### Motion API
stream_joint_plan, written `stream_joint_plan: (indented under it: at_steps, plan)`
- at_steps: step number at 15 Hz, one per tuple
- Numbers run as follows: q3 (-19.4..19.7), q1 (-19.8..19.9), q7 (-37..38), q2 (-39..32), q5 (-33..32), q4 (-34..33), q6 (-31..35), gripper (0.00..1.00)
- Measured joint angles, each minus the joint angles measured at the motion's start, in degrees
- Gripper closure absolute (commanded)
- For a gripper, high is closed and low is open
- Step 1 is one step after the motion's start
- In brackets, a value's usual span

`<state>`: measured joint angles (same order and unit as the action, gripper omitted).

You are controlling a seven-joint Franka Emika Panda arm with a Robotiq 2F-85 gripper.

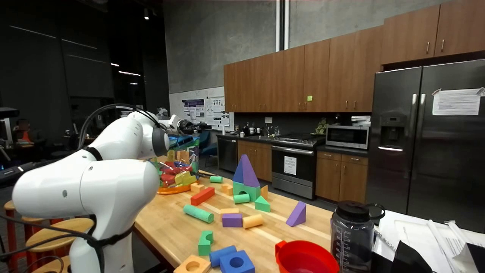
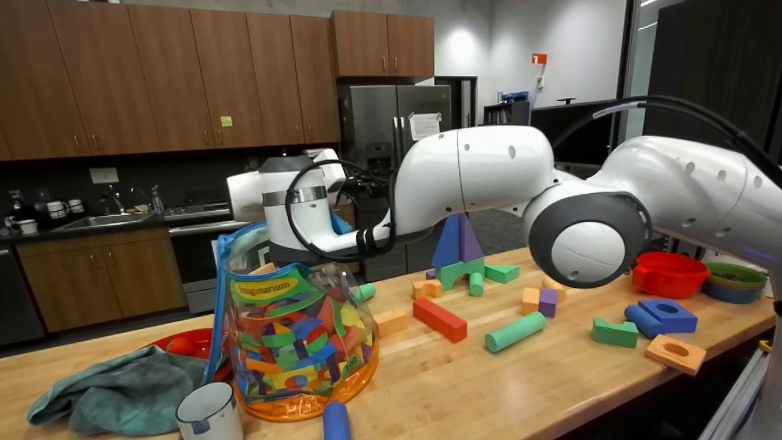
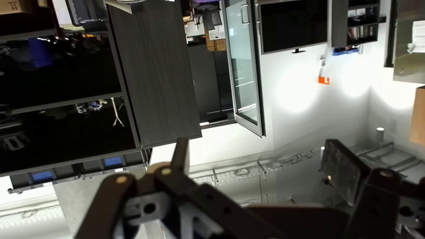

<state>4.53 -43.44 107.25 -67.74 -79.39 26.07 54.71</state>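
My gripper (image 3: 262,161) stands open in the wrist view, its fingers well apart with only distant wall and ceiling showing between them. In an exterior view the gripper (image 1: 196,128) is raised high above the wooden table, pointing out sideways, touching nothing. Below the arm is a clear bag (image 2: 264,287) with a blue top edge and orange base, full of coloured blocks. On the table a green arch (image 1: 248,189) carries a blue wedge (image 1: 238,175) and a purple wedge (image 1: 250,172), forming a peak. A red block (image 2: 440,319) and a green cylinder (image 2: 515,331) lie nearby.
Several loose blocks are spread over the table (image 2: 464,391). A red cup (image 1: 307,258) and a dark bottle (image 1: 352,235) stand at one end. Beside the bag are a grey-green cloth (image 2: 128,391), a white mug (image 2: 211,412) and a blue cylinder (image 2: 336,421).
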Motion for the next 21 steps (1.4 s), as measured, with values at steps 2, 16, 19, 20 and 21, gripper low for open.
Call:
stream_joint_plan:
  at_steps: [2, 16, 19, 20, 21]
  plan:
    - [0.3, -0.2, 0.0, -1.1, 1.2, -1.9, 0.0, 0.00]
    - [6.1, 0.5, 0.4, -1.8, 3.6, -5.8, 3.0, 0.00]
    - [8.0, 5.8, 2.6, 0.9, 3.8, -5.9, 3.1, 0.00]
    - [8.2, 7.7, 3.4, 1.7, 3.9, -5.9, 3.1, 0.00]
    - [8.2, 9.5, 4.2, 2.3, 4.0, -5.9, 3.0, 0.00]
